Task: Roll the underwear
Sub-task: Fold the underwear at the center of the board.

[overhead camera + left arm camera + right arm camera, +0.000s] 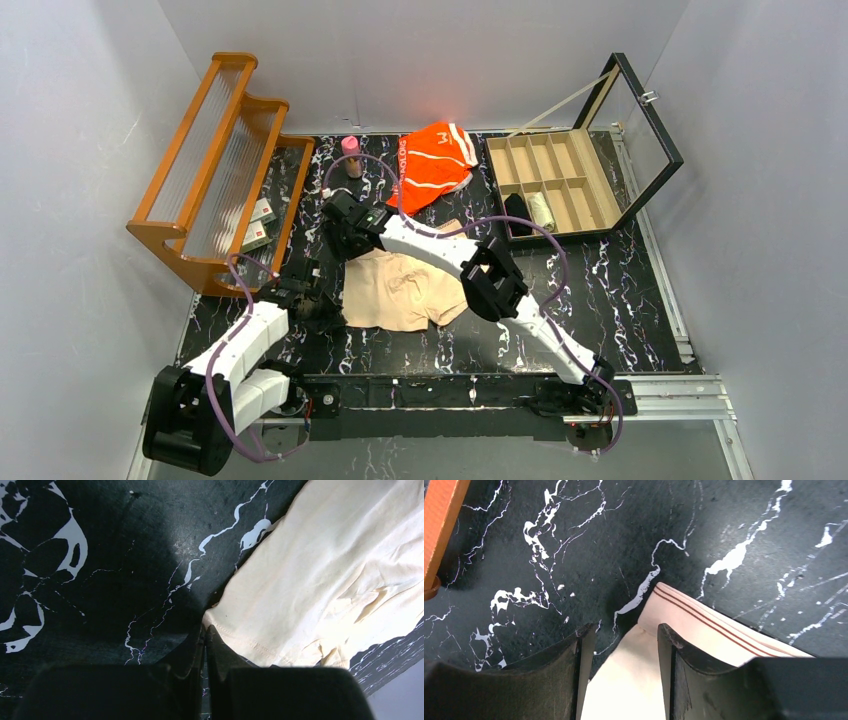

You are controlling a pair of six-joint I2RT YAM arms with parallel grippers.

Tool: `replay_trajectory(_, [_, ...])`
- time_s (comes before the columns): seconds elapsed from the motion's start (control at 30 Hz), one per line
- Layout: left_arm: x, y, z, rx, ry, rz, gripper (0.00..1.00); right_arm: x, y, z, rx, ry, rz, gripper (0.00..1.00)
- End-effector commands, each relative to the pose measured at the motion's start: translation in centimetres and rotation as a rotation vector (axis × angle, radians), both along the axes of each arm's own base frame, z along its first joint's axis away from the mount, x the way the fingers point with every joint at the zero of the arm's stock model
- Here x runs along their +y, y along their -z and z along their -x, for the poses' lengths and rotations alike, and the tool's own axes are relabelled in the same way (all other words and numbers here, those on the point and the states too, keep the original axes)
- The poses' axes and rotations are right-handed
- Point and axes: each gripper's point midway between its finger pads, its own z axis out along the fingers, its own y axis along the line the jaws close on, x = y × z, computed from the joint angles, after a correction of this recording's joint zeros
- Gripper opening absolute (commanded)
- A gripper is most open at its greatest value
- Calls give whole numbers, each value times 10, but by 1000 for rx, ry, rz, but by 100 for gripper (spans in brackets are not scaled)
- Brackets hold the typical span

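The pale beige underwear (405, 290) lies flat in the middle of the black marbled table. My left gripper (325, 314) is low at its near left corner. In the left wrist view its jaws (205, 628) are pressed together on the hemmed corner of the beige cloth (320, 575). My right gripper (345, 236) reaches across to the far left corner. There its jaws (626, 630) stand open astride the cloth (634, 680), beside the striped waistband (704, 625). The orange, white-striped cloth (432, 165) lies crumpled at the back, away from both grippers.
An orange wooden rack (220, 170) stands at the left with small boxes (262, 225) at its foot; its leg (439, 530) is near my right gripper. A pink-topped object (351, 155) stands behind. An open compartment case (555, 185) with a raised glass lid (640, 130) sits back right.
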Motion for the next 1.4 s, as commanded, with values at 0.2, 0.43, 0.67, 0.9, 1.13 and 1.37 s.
replay_trajectory(0.2, [7,9,14,32,-12,-31,0,20,27,8,-2,-11,7,57])
replay_trajectory(0.43, [7,8,13,25,-18,-30,0,41,-25,-17,-237,-65,-76,60])
replay_trajectory(0.67, [8,8,13,27,-23,-31,0,7,-48,-33,-290,104,20,43])
replay_trajectory(0.9, [8,6,13,19,-25,-30,0,4,-9,-31,-251,86,73,44])
replay_trajectory(1.13, [8,4,12,11,-29,-28,0,6,21,-20,-181,65,87,45])
replay_trajectory(1.37, [8,3,10,6,-26,-32,0,5,24,-21,-184,72,92,47])
